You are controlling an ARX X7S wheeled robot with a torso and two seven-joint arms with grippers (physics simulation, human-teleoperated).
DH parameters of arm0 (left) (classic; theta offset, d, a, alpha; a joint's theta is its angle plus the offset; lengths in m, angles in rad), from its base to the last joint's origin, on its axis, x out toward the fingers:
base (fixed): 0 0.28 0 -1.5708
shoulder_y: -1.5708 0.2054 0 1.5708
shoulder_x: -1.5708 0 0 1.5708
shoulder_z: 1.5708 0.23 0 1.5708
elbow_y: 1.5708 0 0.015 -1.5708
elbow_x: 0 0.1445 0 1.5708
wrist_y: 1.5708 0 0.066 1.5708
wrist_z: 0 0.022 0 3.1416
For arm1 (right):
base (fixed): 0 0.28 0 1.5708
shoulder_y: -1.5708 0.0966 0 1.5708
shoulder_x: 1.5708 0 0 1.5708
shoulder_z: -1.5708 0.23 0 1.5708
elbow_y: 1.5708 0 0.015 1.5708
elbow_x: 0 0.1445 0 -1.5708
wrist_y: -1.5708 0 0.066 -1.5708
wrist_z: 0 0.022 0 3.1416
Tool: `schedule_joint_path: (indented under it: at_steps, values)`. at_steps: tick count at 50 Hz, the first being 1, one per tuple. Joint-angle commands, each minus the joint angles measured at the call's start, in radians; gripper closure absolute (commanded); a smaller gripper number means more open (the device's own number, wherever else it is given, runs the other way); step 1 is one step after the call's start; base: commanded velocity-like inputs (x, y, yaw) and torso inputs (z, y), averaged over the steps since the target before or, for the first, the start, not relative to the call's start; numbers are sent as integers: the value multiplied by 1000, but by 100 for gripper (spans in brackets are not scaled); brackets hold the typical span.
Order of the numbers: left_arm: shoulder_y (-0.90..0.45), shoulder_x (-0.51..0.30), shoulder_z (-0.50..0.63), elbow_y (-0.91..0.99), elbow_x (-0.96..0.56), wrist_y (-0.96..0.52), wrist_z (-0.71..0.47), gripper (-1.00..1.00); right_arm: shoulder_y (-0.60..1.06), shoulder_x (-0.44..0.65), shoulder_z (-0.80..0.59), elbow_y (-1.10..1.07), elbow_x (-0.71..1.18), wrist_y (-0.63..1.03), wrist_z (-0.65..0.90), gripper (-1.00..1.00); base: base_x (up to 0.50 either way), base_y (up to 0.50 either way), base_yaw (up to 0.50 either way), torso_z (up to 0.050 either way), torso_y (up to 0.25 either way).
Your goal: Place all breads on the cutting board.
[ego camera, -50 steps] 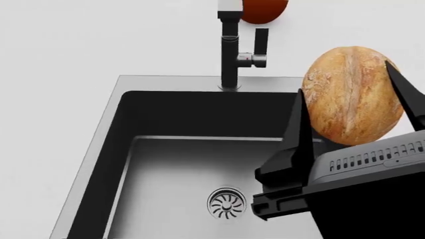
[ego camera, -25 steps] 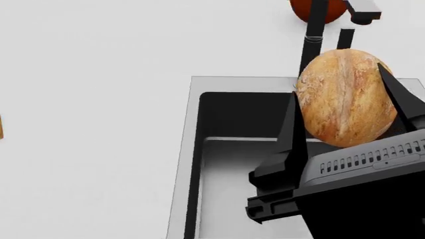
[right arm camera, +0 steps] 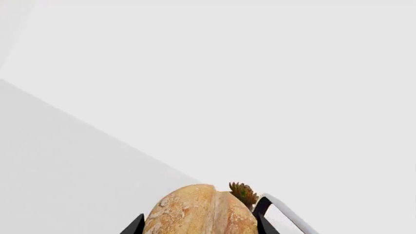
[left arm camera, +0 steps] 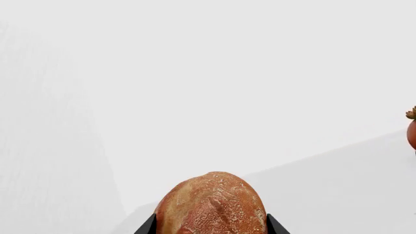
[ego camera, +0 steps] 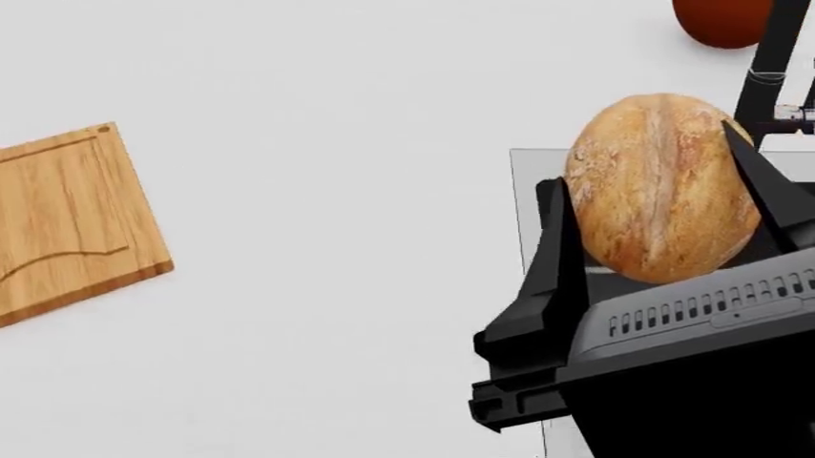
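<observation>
A: Grip status?

B: The golden-tan roll (ego camera: 659,186) was seen clamped in the right gripper (ego camera: 662,205), black fingers (ego camera: 560,253) pressed against both of its sides. It was held off the counter, above the sink's left edge (ego camera: 529,215). The same grasp was confirmed in the right wrist view: pale scored crust (right arm camera: 200,210) seated between the finger tips.

A: Left side?

B: The dark reddish-brown roll (left arm camera: 212,204) was shown gripped by the left gripper (left arm camera: 212,225), fingers (left arm camera: 147,227) closed against it on both sides. That arm could not be made out in the head view.

A: Cutting board?

B: The cutting board (ego camera: 64,224) was located at the far left of the white counter (ego camera: 331,191), partly cut by the frame edge, lying flat, wavy groove visible. Nothing was seen resting on it. It was well apart from the held golden roll.

A: Anything else?

B: A black faucet (ego camera: 770,67) was seen at the far right, with a round red-brown object (ego camera: 720,21) behind it; what it was could not be told. A small green plant (right arm camera: 243,193) was seen just beyond the roll in the right wrist view.
</observation>
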State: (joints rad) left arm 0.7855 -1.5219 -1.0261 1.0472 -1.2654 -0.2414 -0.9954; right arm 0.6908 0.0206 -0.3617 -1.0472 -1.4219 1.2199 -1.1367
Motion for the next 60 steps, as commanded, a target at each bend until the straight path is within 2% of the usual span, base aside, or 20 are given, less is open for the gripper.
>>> schedule_joint_path:
  at_steps: [1,14,18,24,27,37,50,60]
  values:
    - [-41,14,0,0,-17,-58,26,100,-10,-20,61,0,40,-62,18,100,66,500,0,0,0]
    - [-43,2,-3,0,-25,-63,16,100,-7,-20,64,0,41,-64,18,100,115,500,0,0,1]
    - [-50,25,12,-1,-17,-66,26,100,-14,-20,82,0,70,-74,34,100,137,500,0,0,0]
    - [-68,-4,3,0,-44,-81,10,100,-7,-20,103,0,84,-79,36,100,142,500,0,0,0]
    - [-82,-47,-2,0,-67,-93,-15,100,-2,-20,129,0,99,-80,36,100,185,500,0,0,0]
    - [-121,-49,5,0,-75,-129,21,100,-32,-20,183,0,179,-112,85,100,257,499,0,0,1]
    - [-146,-49,26,0,-79,-125,26,100,-87,-19,157,0,216,-137,133,100,280,495,0,0,0]
    - [-179,-49,25,0,-106,-125,42,100,-49,-6,128,40,293,-63,167,100,288,492,0,0,0]
